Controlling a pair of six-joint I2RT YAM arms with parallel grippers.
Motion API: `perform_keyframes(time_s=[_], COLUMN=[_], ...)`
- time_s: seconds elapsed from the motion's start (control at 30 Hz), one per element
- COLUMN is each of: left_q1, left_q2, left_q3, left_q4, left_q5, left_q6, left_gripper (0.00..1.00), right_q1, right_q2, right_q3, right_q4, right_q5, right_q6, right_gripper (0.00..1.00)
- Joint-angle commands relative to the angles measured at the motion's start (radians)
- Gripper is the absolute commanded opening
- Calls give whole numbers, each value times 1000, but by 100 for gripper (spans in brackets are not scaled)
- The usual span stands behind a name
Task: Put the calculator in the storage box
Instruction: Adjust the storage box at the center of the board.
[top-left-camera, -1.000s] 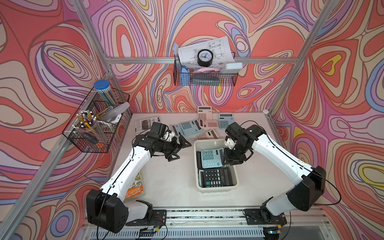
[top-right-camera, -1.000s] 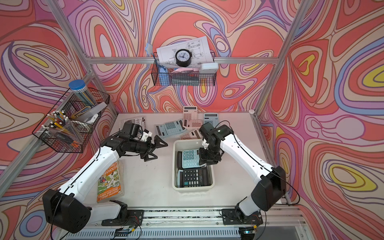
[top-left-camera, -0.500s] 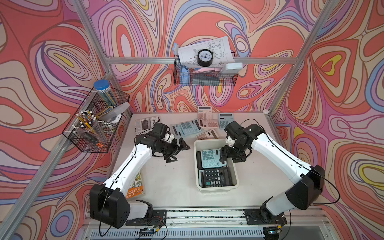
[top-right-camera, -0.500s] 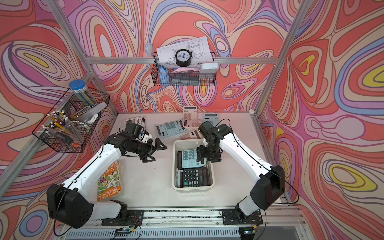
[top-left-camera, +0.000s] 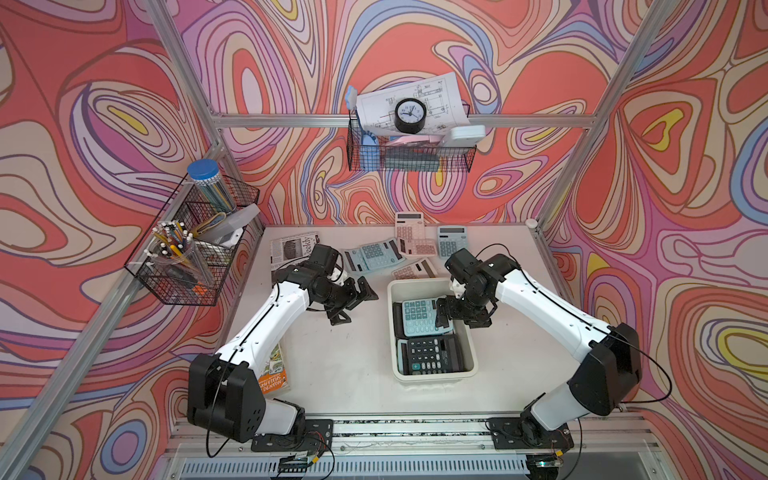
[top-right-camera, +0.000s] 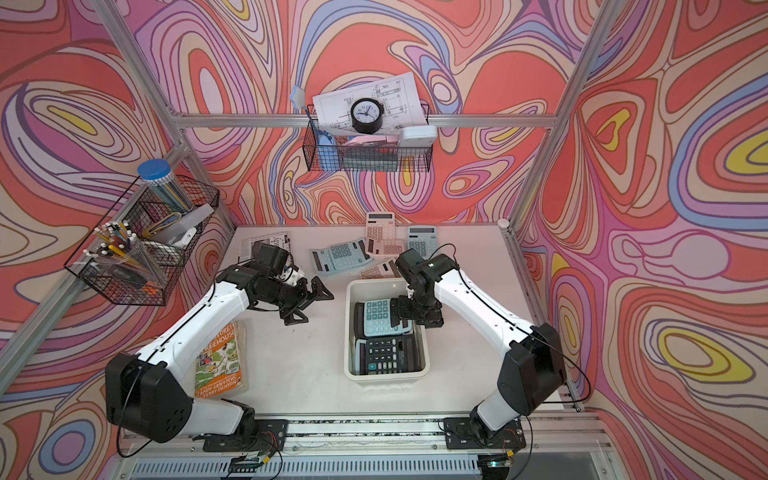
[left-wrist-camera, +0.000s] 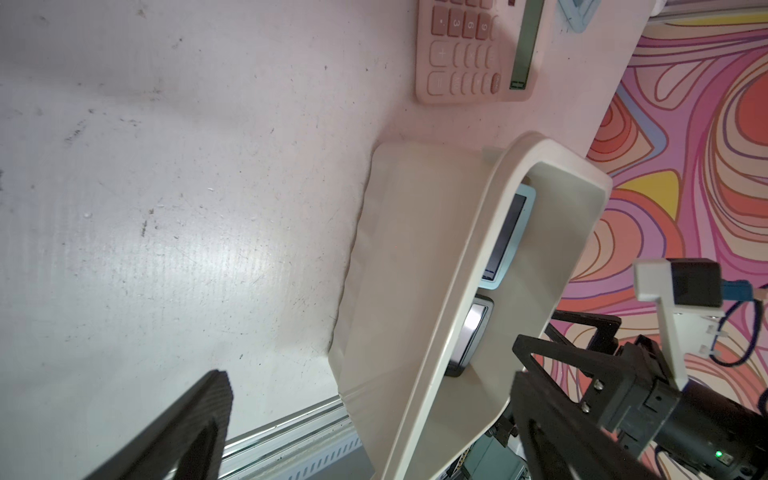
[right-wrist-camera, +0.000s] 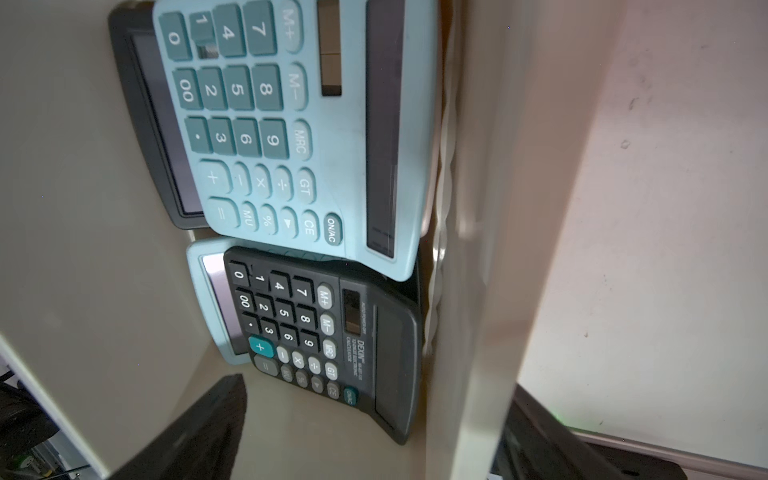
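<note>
- A light-blue calculator (top-left-camera: 419, 318) is seen lying flat inside the storage box (top-left-camera: 434, 377), next to a black calculator (top-left-camera: 430, 355); that placement is judged done.
- The right tool (top-left-camera: 459, 319) is spread apart across the box's wall, with nothing gripped.
- The left tool (top-left-camera: 355, 306) is held wide apart and empty above the bench (top-left-camera: 340, 374).
- Other calculators (top-left-camera: 372, 255) are left on the bench behind the box.

The white table (top-left-camera: 340, 365) carries the storage box (top-left-camera: 434, 377) near its middle, a teal calculator (top-left-camera: 372, 254), pink calculators (top-left-camera: 410, 226) and a blue calculator (top-left-camera: 452, 242) along the back, a newspaper (top-left-camera: 291, 245) back left, and a book (top-left-camera: 276, 374) front left.
</note>
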Motion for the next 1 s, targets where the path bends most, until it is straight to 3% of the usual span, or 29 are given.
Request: perform_keyframes(time_s=[0.0, 0.17, 0.43, 0.57, 0.67, 0.97], left_q1=[19, 44, 77, 94, 100, 113], left_q2=[34, 92, 235, 350, 434, 642], left_q3=[86, 173, 245, 337, 418, 591], left_q4=[-118, -168, -70, -41, -42, -15], left_q5=[-125, -240, -249, -210, -204, -202], left_q6=[67, 130, 155, 168, 169, 147], left_gripper=[98, 99, 97, 92, 90, 78], right_q1=[2, 3, 8, 8, 8, 6], right_q2=[20, 19, 59, 64, 40, 16], right_q3=[-16, -34, 17, 91, 134, 212], right_q4=[90, 143, 159, 109, 77, -3], right_q5=[-102, -185, -201, -100, -29, 61], right_q6=[-22, -22, -37, -15, -8, -15], right_gripper=[91, 89, 89, 91, 98, 98])
